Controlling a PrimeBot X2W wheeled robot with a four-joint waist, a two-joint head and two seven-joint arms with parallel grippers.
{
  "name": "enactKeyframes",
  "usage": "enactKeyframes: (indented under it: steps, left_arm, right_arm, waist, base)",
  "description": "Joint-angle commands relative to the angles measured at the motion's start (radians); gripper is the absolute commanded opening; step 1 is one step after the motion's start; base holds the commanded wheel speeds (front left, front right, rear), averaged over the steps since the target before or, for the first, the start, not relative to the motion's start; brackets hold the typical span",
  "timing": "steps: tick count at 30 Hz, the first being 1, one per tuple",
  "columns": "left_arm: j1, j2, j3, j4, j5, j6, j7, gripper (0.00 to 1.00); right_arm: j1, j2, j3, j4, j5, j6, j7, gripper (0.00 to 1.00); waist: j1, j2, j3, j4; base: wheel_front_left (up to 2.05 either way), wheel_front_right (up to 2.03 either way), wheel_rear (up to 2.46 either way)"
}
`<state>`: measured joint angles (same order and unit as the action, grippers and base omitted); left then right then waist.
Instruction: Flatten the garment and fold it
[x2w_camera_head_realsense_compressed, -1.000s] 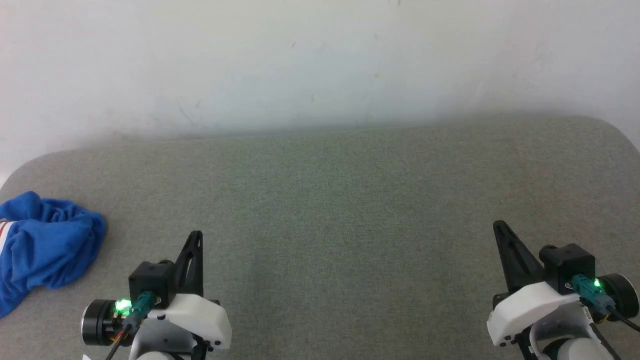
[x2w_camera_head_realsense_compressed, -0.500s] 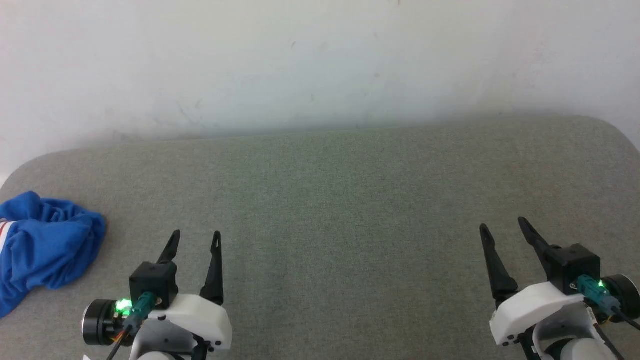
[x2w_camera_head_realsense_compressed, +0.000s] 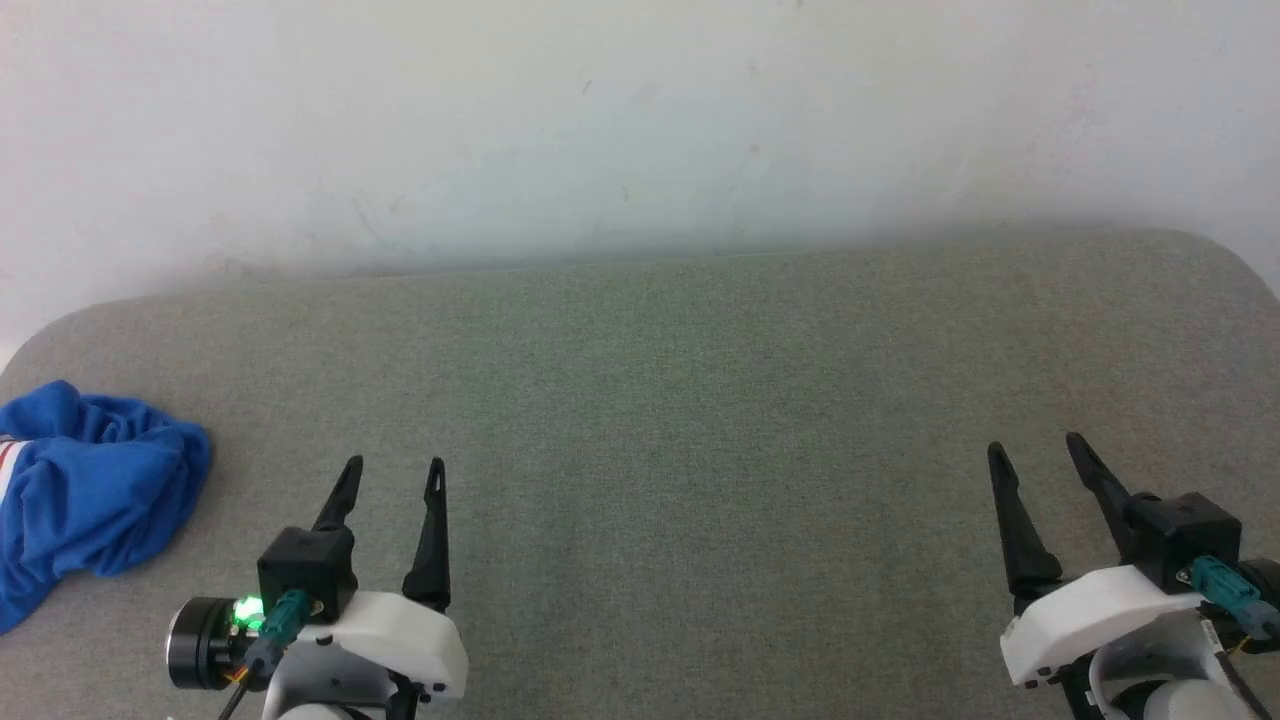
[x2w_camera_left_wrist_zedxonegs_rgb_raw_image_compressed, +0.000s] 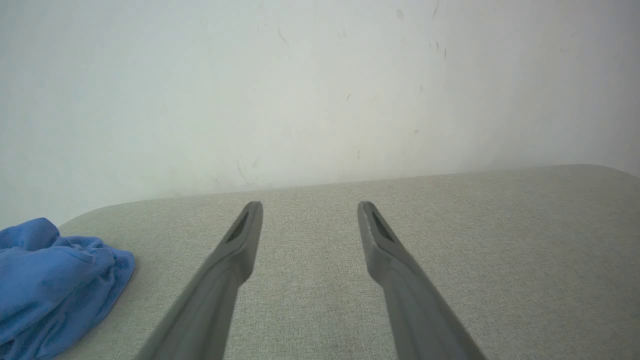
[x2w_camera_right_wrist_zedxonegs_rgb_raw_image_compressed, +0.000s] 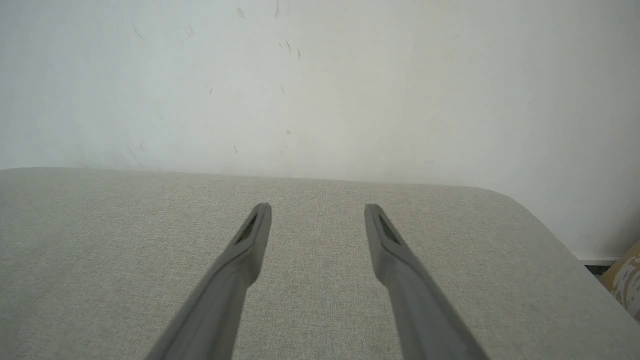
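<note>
As the head view looks down, the garment (x2w_camera_head_realsense_compressed: 95, 490) lies crumpled at the left edge of the grey cloth-covered table (x2w_camera_head_realsense_compressed: 700, 400), which meets a scuffed white wall (x2w_camera_head_realsense_compressed: 640, 130). The left gripper (x2w_camera_head_realsense_compressed: 390, 472) and the right gripper (x2w_camera_head_realsense_compressed: 1040, 450) hover near the front edge, fingers spread, empty. From the left wrist, the garment sits left of the fingers. From the right wrist, the table's rounded right corner shows, with a brown object (x2w_camera_right_wrist_zedxonegs_rgb_raw_image_compressed: 624, 277) beyond.

The garment (x2w_camera_head_realsense_compressed: 100, 500) is bright blue with a sliver of red-and-white stripe; the counter (x2w_camera_head_realsense_compressed: 650, 400), a heathered grey-green weave; the wall (x2w_camera_head_realsense_compressed: 640, 120), scuffed white. The left gripper (x2w_camera_head_realsense_compressed: 394, 464) and right gripper (x2w_camera_head_realsense_compressed: 1035, 443) are black, white-housed.
</note>
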<state>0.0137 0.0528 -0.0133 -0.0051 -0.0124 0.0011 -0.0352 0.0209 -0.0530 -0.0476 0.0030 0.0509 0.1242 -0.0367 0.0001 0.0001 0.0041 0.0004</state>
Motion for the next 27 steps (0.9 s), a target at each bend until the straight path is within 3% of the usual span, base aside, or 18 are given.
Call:
enactKeyframes:
  steps: [1, 27]
  left_arm:
    - [0.005, 0.0, -0.003, -0.003, -0.009, -0.002, -0.008, 1.0]
    - [0.006, -0.001, 0.006, -0.019, -0.046, 0.018, -0.063, 1.0]
  right_arm:
    - [0.004, 0.001, -0.006, 0.002, 0.01, 0.001, -0.007, 1.0]
    - [-0.015, 0.001, -0.044, 0.036, 0.06, 0.002, -0.062, 1.0]
  waist:
    - [0.0, -0.0001, 0.001, 0.001]
    - [0.0, -0.0001, 0.012, 0.112]
  base:
    - [0.0, 0.0, 0.0]
    - [0.0, 0.0, 0.0]
